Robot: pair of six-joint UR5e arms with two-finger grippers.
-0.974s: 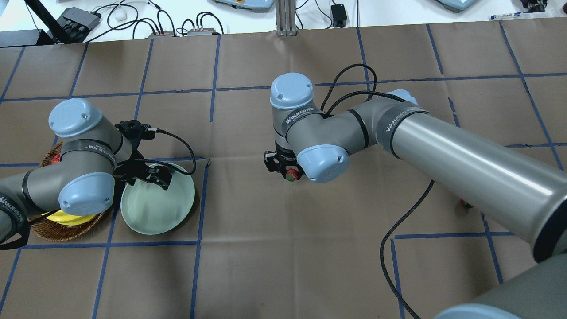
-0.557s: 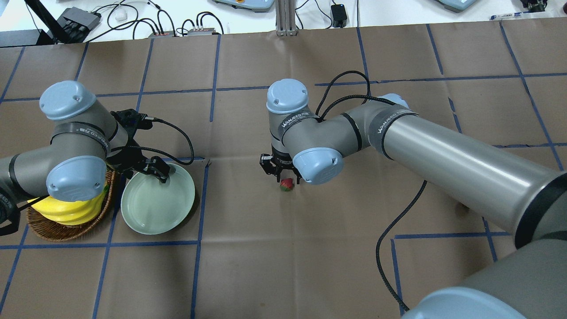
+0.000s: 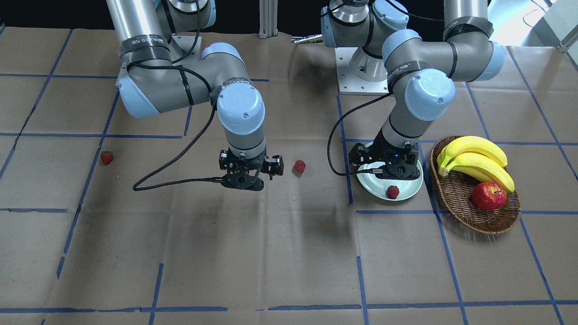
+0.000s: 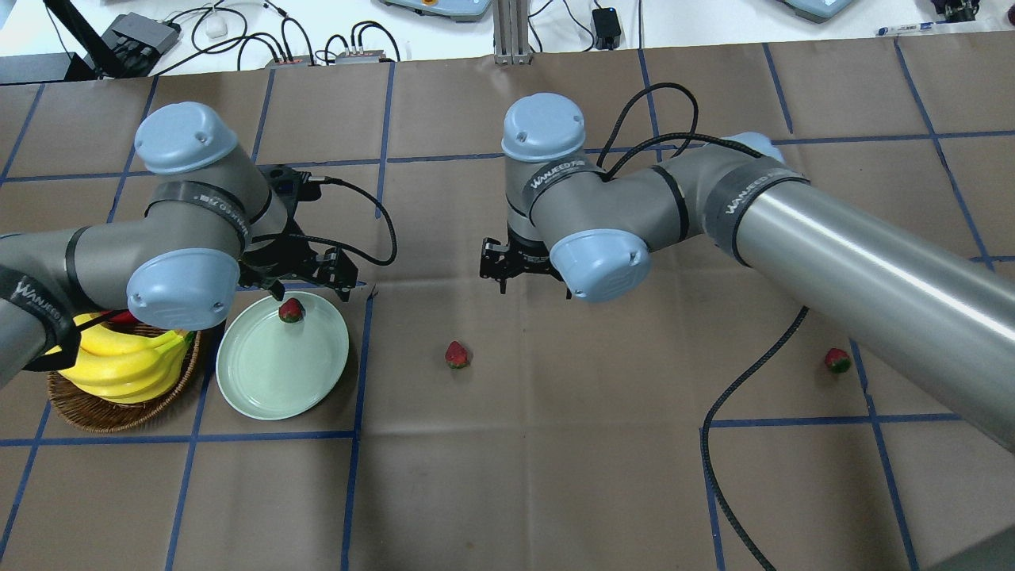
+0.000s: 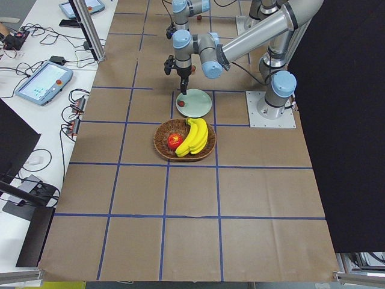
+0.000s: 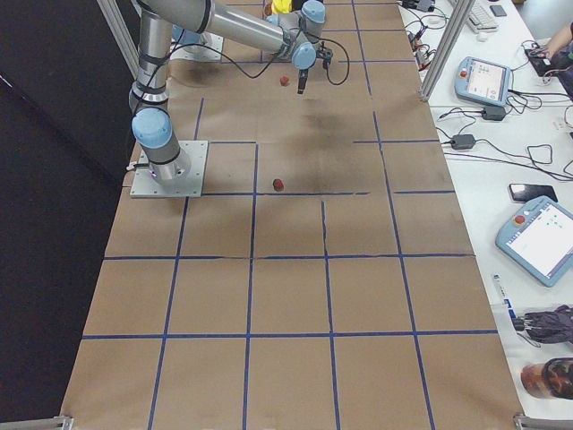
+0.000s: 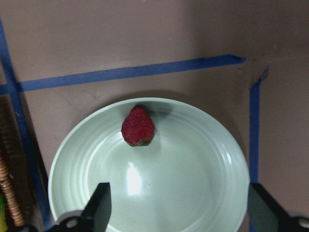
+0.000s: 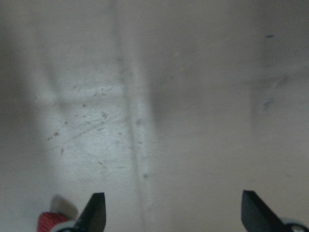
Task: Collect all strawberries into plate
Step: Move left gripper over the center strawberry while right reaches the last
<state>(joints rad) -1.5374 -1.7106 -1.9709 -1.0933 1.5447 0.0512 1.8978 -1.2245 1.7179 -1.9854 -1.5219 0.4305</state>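
Strawberry (image 4: 291, 310) now on plate (image 4: 270, 385) (WANJEED arms (image 4: 761, 200))

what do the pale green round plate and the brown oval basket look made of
The pale green round plate: glazed ceramic or glossy plastic, given the bright glare spot. The brown oval basket: woven wicker, matte; plaited strands show along its rim.
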